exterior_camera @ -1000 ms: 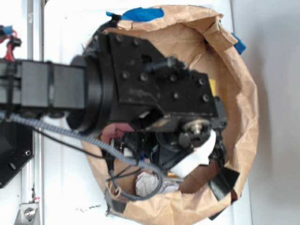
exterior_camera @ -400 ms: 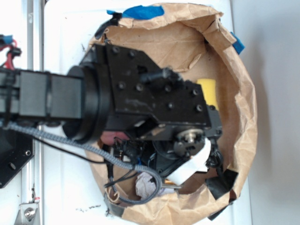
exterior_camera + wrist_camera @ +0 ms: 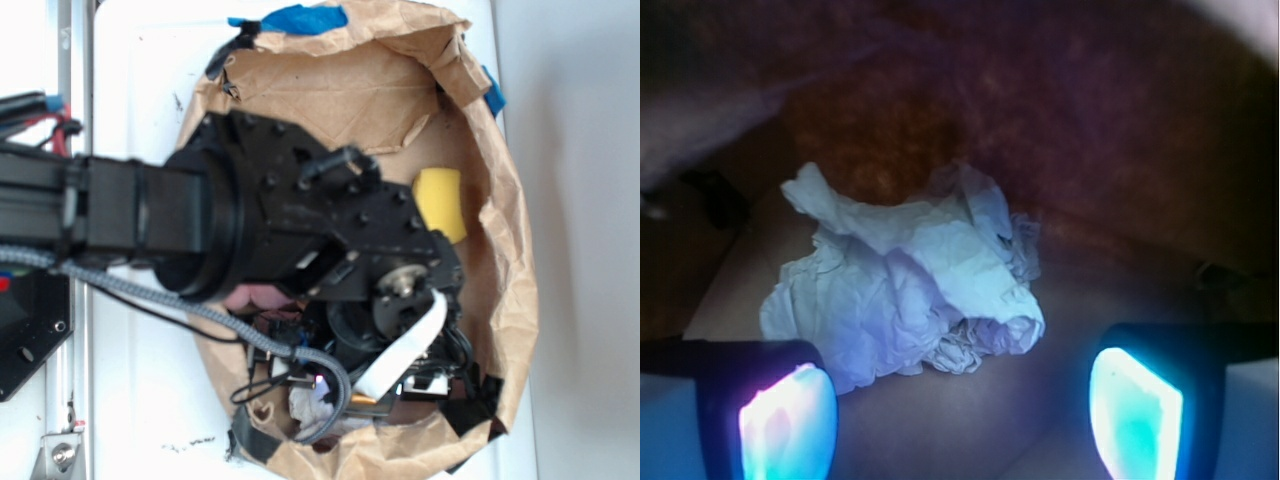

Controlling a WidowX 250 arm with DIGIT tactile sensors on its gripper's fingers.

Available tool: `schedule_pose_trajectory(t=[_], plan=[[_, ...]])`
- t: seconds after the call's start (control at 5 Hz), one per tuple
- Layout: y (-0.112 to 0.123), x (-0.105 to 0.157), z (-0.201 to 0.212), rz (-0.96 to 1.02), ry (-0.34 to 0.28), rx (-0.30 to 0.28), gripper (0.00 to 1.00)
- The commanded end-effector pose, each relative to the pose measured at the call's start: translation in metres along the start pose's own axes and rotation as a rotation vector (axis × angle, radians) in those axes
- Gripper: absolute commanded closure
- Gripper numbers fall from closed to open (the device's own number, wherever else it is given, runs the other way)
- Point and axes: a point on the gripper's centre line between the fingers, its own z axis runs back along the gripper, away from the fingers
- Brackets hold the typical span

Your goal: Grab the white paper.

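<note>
The white paper (image 3: 910, 285) is a small crumpled off-white wad lying on the brown floor of the bag. In the wrist view it sits just ahead of my gripper (image 3: 960, 420), centred slightly left between the two glowing pads. The jaws stand wide apart and hold nothing. The left pad (image 3: 788, 425) is close to the wad's near-left edge; the right pad (image 3: 1135, 410) is apart from it. In the exterior view only a bit of the wad (image 3: 303, 403) shows under the arm, near the bag's lower rim; my gripper itself is only partly hidden there by the arm.
A large brown paper bag (image 3: 505, 300) lies open around everything, its crumpled walls rising on all sides. A yellow sponge wedge (image 3: 441, 200) lies inside at right. Something pink (image 3: 255, 296) peeks out under the arm. Blue tape (image 3: 300, 17) holds the bag's top edge.
The arm has swung down and toward the bag's lower rim, over the wad. More of the yellow sponge is uncovered. Less of the wad shows in the exterior view.
</note>
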Motion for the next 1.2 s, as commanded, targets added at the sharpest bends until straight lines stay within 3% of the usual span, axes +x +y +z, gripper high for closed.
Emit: schedule_pose_trajectory(t=[0.0, 0.4, 0.8, 1.0], plan=[[-0.004, 0.02, 0.003, -0.129, -0.027, 0.024, 0.0], [-0.009, 0.033, -0.001, -0.182, -0.104, -0.072, 0.0], [-0.001, 0.041, -0.019, -0.235, -0.178, -0.095, 0.0], [0.0, 0.041, -0.034, -0.239, -0.203, -0.124, 0.14]])
